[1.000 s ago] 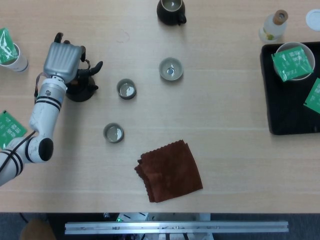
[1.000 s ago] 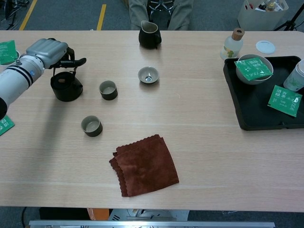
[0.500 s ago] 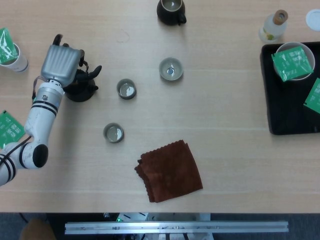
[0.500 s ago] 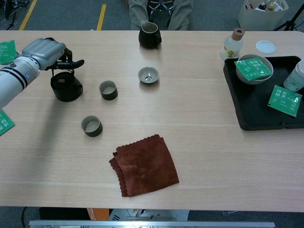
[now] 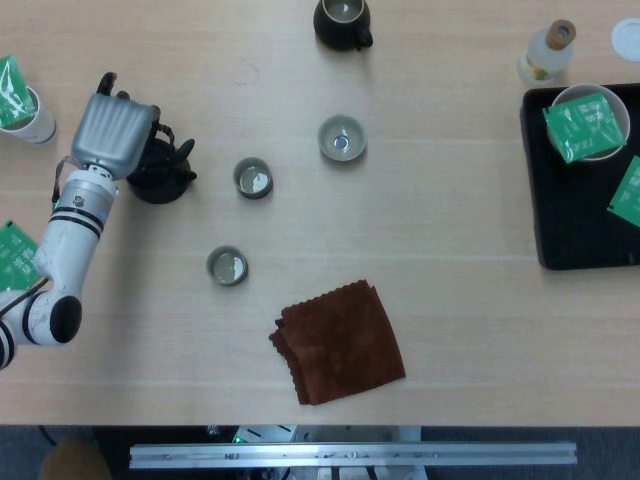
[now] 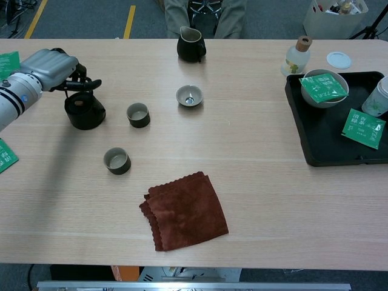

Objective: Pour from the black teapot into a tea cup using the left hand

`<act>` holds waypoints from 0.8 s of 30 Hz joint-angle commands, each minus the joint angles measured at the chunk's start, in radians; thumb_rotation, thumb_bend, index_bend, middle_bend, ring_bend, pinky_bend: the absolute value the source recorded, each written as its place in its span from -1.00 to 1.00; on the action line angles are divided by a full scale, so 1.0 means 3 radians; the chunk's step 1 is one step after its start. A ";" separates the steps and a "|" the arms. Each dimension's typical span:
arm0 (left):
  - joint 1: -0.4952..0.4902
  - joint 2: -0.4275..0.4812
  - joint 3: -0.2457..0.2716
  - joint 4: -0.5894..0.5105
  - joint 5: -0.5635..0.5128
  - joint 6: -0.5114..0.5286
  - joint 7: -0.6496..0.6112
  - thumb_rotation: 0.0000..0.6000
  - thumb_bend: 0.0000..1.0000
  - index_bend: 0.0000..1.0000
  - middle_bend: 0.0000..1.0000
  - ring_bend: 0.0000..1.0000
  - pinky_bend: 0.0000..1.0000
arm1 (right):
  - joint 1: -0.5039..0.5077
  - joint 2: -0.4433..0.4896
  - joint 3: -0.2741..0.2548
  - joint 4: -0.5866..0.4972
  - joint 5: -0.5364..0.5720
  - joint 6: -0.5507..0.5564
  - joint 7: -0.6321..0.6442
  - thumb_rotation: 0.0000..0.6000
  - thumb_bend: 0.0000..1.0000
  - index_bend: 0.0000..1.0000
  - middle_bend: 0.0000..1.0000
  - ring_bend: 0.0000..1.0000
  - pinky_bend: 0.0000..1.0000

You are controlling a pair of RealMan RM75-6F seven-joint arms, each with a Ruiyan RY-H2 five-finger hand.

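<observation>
The black teapot stands on the table at the left. My left hand hovers over its far-left side, dark fingers curled down at the arched handle. Whether they grip the handle is hidden. Three small tea cups stand to the teapot's right: one close by, one nearer the front, and a wider one further back. My right hand shows in neither view.
A black pitcher stands at the far edge. A folded brown cloth lies front centre. The black tray with green packets and a bottle sit at right. A paper cup stands far left.
My left hand has slid a little to the left over the teapot and its thumb has drawn in. The teapot has stayed in place on the table.
</observation>
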 commanded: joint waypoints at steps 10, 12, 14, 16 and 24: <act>0.0044 0.0039 0.0032 -0.0100 -0.0008 0.0069 0.0028 -1.00 -0.59 -0.02 0.16 -0.25 -0.80 | -0.0008 0.0006 -0.0004 -0.0026 -0.0013 0.0014 -0.0023 1.00 -0.85 -0.36 -0.24 -0.58 -0.53; 0.0034 0.0018 0.0028 -0.0094 -0.0016 0.0071 0.0044 -1.00 -0.59 0.01 0.19 -0.21 -0.80 | -0.0007 0.0007 -0.0005 -0.0025 -0.0012 0.0008 -0.0023 1.00 -0.85 -0.36 -0.24 -0.58 -0.53; 0.0023 -0.0002 0.0024 -0.0090 -0.0022 0.0072 0.0062 -1.00 -0.59 0.03 0.22 -0.19 -0.80 | -0.0006 0.0007 -0.0004 -0.0021 -0.0005 0.0003 -0.0023 1.00 -0.85 -0.36 -0.24 -0.58 -0.53; 0.0015 -0.0016 0.0020 -0.0087 -0.0037 0.0070 0.0081 -1.00 -0.59 0.04 0.23 -0.17 -0.80 | -0.0006 0.0007 -0.0002 -0.0017 0.0003 0.0001 -0.0020 1.00 -0.85 -0.36 -0.24 -0.58 -0.53; -0.0006 -0.0026 0.0024 -0.0138 -0.0119 0.0092 0.0220 -1.00 -0.59 0.03 0.24 -0.15 -0.80 | 0.0002 0.0001 0.0003 0.0005 0.0021 -0.0020 -0.0001 1.00 -0.85 -0.36 -0.24 -0.58 -0.53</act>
